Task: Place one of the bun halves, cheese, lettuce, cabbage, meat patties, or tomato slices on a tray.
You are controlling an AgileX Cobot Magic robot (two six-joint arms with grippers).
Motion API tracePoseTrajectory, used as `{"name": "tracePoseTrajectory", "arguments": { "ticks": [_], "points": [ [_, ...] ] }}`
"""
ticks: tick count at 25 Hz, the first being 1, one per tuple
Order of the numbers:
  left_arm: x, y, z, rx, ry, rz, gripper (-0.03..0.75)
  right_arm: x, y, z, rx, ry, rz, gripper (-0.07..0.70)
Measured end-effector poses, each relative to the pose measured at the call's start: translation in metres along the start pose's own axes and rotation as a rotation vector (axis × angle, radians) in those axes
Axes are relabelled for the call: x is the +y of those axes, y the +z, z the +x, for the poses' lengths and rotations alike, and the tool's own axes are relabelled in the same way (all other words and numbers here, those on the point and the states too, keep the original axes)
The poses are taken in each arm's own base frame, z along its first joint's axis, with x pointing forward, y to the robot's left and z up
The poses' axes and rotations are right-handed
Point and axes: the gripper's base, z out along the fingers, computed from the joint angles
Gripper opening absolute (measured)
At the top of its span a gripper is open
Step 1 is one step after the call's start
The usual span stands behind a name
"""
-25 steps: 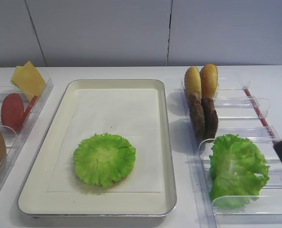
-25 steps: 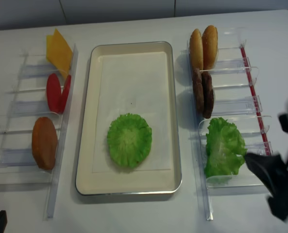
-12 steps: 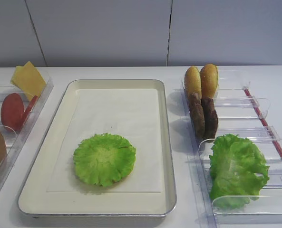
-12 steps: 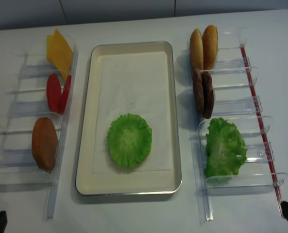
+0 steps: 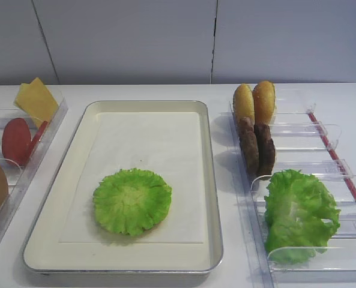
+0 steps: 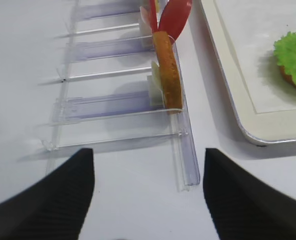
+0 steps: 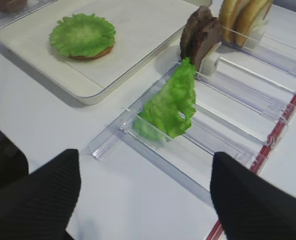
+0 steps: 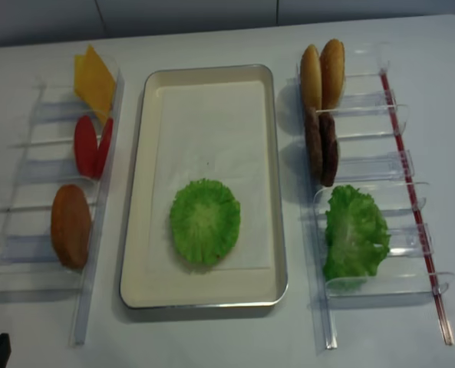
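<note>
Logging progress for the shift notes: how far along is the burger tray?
Done: the lettuce lies flat on the tray, with a brown edge showing beneath it in the right wrist view. In hand: nothing; the right end effector stands open and empty, short of the bins. Left: cheese, tomato slices, patties and buns remain in their bins.

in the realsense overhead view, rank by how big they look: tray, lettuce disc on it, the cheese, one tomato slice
1. tray, by far the largest.
2. lettuce disc.
3. cheese.
4. tomato slice.

The cheese and tomato stand tilted in their bins, so they show foreshortened; their order is unsure.
</note>
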Motion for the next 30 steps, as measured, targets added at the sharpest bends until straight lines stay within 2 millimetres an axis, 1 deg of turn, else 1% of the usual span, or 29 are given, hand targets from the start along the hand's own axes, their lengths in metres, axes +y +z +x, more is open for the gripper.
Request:
{"name": "tracePoseTrajectory", "arguments": {
  "ticks": [4,10,17,20,26,30],
  "points": [
    [0.0,0.0,0.0,0.0,0.0,0.0,0.471,0.0011,0.0006,0.0005,0.003,-0.015,-0.012,0.547],
    [0.0,0.0,0.0,0.0,0.0,0.0,0.471,0.0012,0.0006,0.0005,0.003,-0.026,-0.013,0.494],
    [0.0,0.0,0.0,0.0,0.0,0.0,0.471,0.0015,0.0007,0.0007,0.004,-0.022,-0.006,0.483],
    [0.0,0.0,0.0,0.0,0.0,0.0,0.471,0.0022,0.0003,0.0009,0.004,0.027,0.075,0.482],
    [0.0,0.0,0.0,0.0,0.0,0.0,0.471,0.0048,-0.0005,0.0015,0.002,0.183,0.33,0.482],
    [0.0,0.0,0.0,0.0,0.0,0.0,0.471,0.0062,-0.0006,0.0016,0.001,0.267,0.466,0.481]
  ]
}}
